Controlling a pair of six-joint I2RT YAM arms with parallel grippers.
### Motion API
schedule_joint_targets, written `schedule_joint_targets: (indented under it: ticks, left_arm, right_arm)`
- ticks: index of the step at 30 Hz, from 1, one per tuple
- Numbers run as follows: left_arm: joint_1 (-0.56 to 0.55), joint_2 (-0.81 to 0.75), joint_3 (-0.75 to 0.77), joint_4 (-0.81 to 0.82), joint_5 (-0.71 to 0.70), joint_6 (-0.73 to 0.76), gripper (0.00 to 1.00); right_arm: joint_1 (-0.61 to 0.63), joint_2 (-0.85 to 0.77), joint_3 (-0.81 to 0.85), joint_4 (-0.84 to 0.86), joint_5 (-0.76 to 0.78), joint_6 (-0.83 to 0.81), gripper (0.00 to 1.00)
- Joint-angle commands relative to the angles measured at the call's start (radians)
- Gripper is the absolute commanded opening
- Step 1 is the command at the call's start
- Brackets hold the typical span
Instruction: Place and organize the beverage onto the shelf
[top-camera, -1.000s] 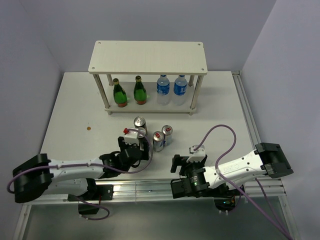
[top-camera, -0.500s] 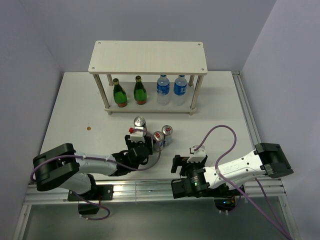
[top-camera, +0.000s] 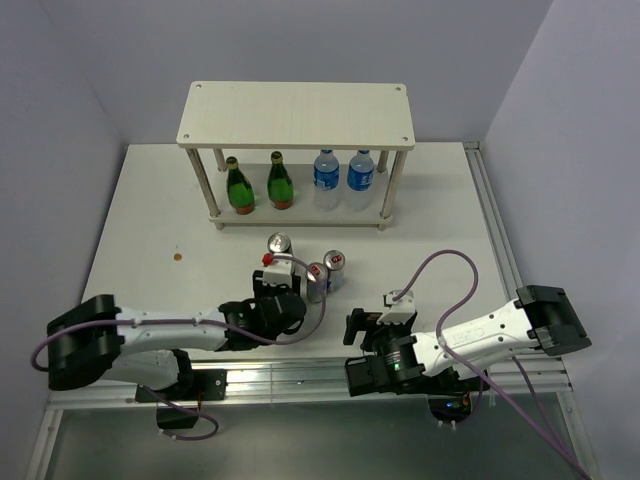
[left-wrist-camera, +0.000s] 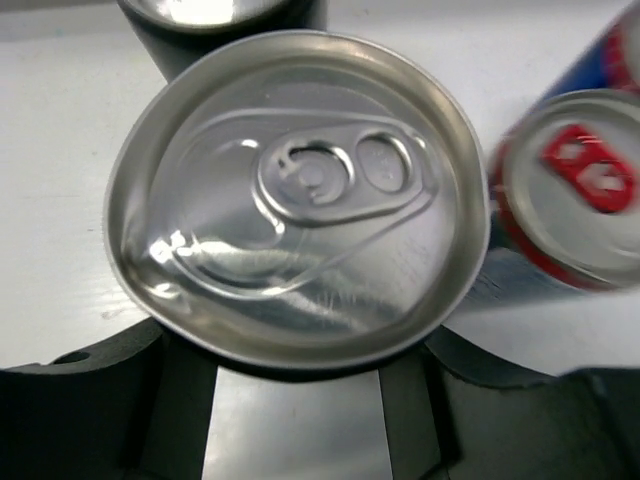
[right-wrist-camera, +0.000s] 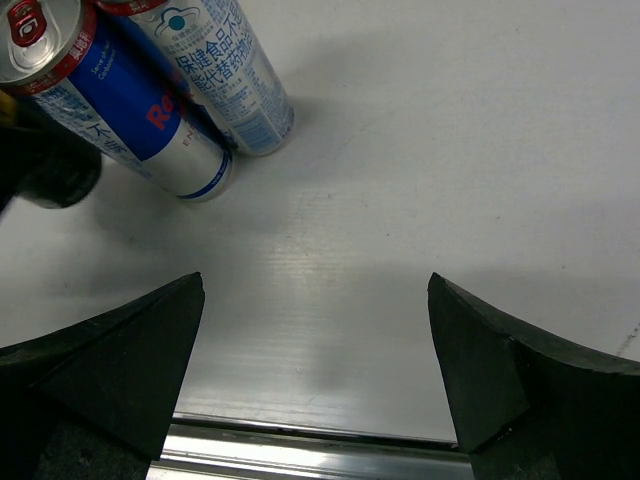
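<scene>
My left hand (top-camera: 279, 288) is clamped on a black can (left-wrist-camera: 295, 195) that stands upright on the surface (top-camera: 150, 210) in front of the shelf (top-camera: 295, 115), roughly opposite its left half. From my left wrist I look straight down on the can's silver lid and pull tab, with my dark fingers (left-wrist-camera: 90, 400) showing on either side below its rim. The second black can (top-camera: 279, 244) stands just behind it, between it and the shelf, so close that I cannot tell whether the two touch. The two slim cans (top-camera: 317, 283), blue, silver and red, stand upright close together in front of the shelf's middle, just beside the can I hold.

My right hand (right-wrist-camera: 315, 290) is spread wide with nothing between its fingers (right-wrist-camera: 120, 370). It sits low over the surface in front of the shelf's right half, farther from the shelf than the slim cans and facing them.

On the shelf's lower board two green bottles (top-camera: 238, 188) stand upright under the left half, and two clear water bottles (top-camera: 326, 180) with blue labels stand under the right half, all four in one row
</scene>
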Motion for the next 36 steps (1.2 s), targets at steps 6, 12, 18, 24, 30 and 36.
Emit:
schedule_joint_targets:
  ticks: [6,12,18,24,30,36]
  left_arm:
    - [-0.021,-0.321,0.401,-0.461,-0.130,0.112,0.00]
    - [0.217,-0.272,0.686,-0.369,0.002,0.408,0.00]
    - [0.565,-0.114,0.977,-0.321,0.230,0.490,0.00]
    - [0.736,0.052,1.134,-0.305,0.354,0.495,0.00]
    - [0.806,0.156,1.228,-0.297,0.380,0.502,0.00]
    - [0.852,0.256,1.289,-0.324,0.398,0.487,0.00]
  right_arm:
    - [0.006,-0.001,0.001,0.060,0.063,-0.034,1.00]
    - [0.006,0.032,0.040,0.049,0.074,-0.042,1.00]
    - [0.007,0.020,0.032,0.069,0.069,-0.048,1.00]
    - [0.015,0.036,0.028,0.049,0.060,-0.010,1.00]
    - [0.018,0.036,0.011,0.052,0.055,0.004,1.00]
    - [0.018,0.037,0.003,0.047,0.057,0.016,1.00]
